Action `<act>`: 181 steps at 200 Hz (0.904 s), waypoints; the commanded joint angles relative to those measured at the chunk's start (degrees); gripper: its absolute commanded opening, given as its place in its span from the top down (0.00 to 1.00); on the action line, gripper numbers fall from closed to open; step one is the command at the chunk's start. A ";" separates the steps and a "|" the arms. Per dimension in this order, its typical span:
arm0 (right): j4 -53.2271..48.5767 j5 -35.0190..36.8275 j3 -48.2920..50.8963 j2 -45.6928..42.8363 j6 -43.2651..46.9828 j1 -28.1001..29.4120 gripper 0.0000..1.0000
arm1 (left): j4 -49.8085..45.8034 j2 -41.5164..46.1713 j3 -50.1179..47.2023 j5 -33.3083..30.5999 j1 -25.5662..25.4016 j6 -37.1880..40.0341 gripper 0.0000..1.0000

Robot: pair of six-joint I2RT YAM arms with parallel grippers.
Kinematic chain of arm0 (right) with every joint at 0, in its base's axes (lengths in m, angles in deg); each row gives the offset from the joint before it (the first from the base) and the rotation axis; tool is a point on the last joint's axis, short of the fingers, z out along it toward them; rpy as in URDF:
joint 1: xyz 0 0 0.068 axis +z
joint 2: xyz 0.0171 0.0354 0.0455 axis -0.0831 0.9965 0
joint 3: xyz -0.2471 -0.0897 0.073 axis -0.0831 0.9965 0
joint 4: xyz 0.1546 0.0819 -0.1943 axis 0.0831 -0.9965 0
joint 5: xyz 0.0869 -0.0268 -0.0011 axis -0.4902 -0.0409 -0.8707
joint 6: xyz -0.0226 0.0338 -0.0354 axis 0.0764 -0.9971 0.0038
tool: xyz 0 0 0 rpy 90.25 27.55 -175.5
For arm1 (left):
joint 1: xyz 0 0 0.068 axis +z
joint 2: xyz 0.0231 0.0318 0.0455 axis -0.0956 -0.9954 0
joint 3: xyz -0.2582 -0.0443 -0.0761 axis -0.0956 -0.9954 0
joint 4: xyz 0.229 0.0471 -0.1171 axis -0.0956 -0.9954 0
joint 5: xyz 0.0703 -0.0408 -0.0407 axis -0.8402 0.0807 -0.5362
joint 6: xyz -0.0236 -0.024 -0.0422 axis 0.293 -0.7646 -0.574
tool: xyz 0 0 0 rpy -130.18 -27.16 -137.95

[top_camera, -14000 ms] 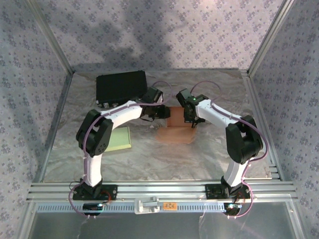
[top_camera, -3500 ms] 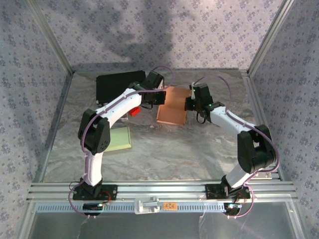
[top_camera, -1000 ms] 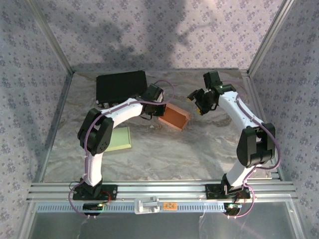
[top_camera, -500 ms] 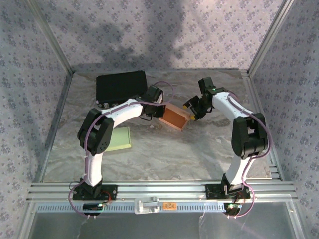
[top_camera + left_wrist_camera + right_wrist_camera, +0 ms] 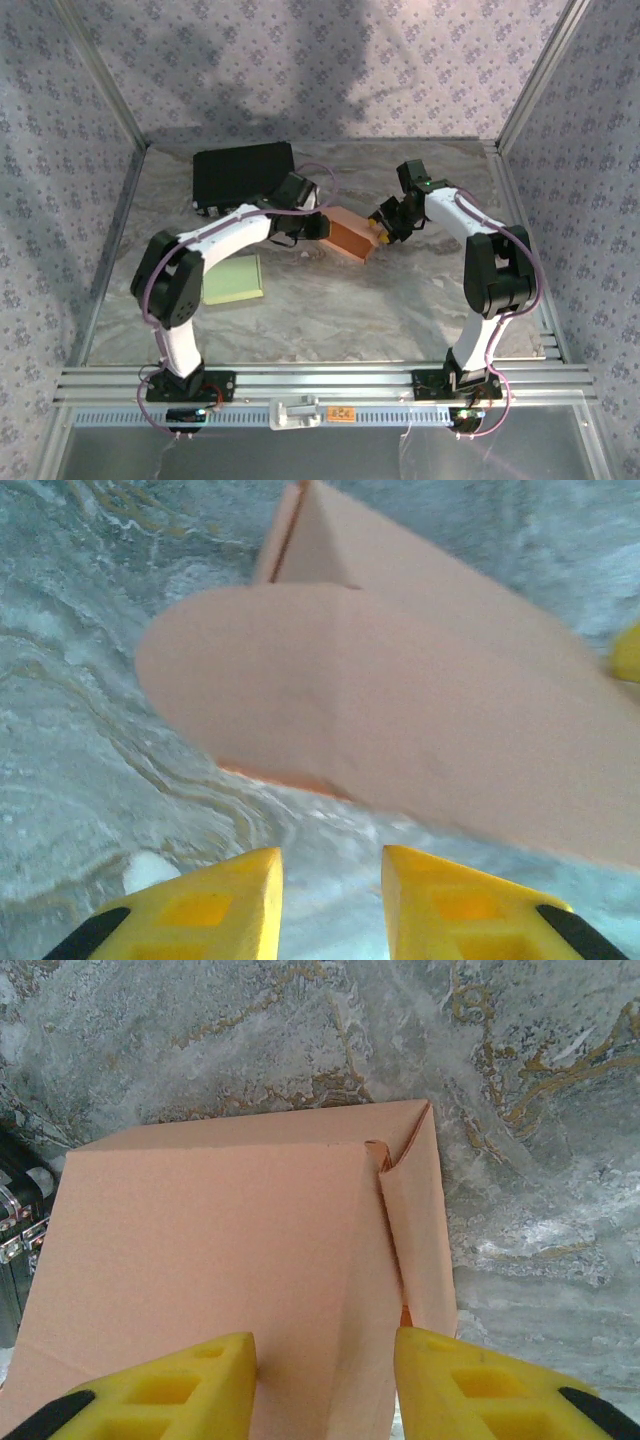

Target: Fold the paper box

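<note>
While both arms reach in over the marbled table (image 5: pixel 300 320), the paper box (image 5: pixel 350 237) lies between them, a little toward 12 o'clock from the table's centre in the top view. It is peach-coloured cardboard, partly folded. The left gripper (image 5: pixel 318 228) sits at the box's 9 o'clock, just beside it. In the left wrist view its yellow fingers (image 5: pixel 235 890) stand apart with bare table in the gap. A rounded flap of the box lies just beyond the tips toward 12 o'clock, and a raised ridge of cardboard stands behind the flap. Nothing is clamped there. The right gripper (image 5: pixel 383 222) is at the box's 3 o'clock, right at its edge. In the right wrist view its fingers are spread, with a flat cardboard panel filling the gap between them. A narrow side flap runs down from a creased corner at 1 o'clock toward the right-hand finger. I cannot tell whether either pad touches the cardboard. A black case (image 5: pixel 243 172) rests at 10 o'clock from the box near the far edge of the table. A green pad (image 5: pixel 232 278) lies flat at the box's 8 o'clock, partly under the left arm.
</note>
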State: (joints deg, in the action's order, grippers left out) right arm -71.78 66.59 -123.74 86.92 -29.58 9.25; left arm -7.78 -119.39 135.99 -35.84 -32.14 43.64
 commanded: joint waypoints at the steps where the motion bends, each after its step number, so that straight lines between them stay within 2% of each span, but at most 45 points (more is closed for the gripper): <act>1: -1.42 0.61 0.09 0.74 0.65 0.35 0.58 | -2.82 8.12 2.37 2.88 -0.24 -5.01 0.66; 21: -1.90 0.87 -0.28 0.98 1.21 0.44 0.59 | -7.59 9.55 7.88 3.48 2.34 -8.12 0.62; 48: -2.35 1.24 -0.46 1.08 1.70 0.55 0.59 | -14.47 3.04 18.08 7.99 7.55 -7.70 0.61; 82: -3.47 1.77 -1.20 0.82 2.43 0.78 0.59 | -27.65 -13.83 38.62 13.84 10.46 -2.77 0.60; 108: -3.86 2.04 -1.47 0.93 2.76 0.88 0.59 | -32.85 -24.08 49.71 15.69 10.47 0.12 0.62; 136: -4.35 2.28 -1.72 1.34 3.32 1.06 0.59 | -34.96 -30.15 52.61 17.75 9.51 1.66 0.62; 181: -4.85 2.38 -1.48 1.88 4.52 1.10 0.59 | -34.57 -31.28 48.70 16.58 6.72 3.50 0.62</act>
State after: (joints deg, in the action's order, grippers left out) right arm -73.92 67.86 -123.78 87.36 -26.68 10.02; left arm -39.91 -152.00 185.17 -20.25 -23.75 44.80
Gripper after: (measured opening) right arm 0.413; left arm 0.384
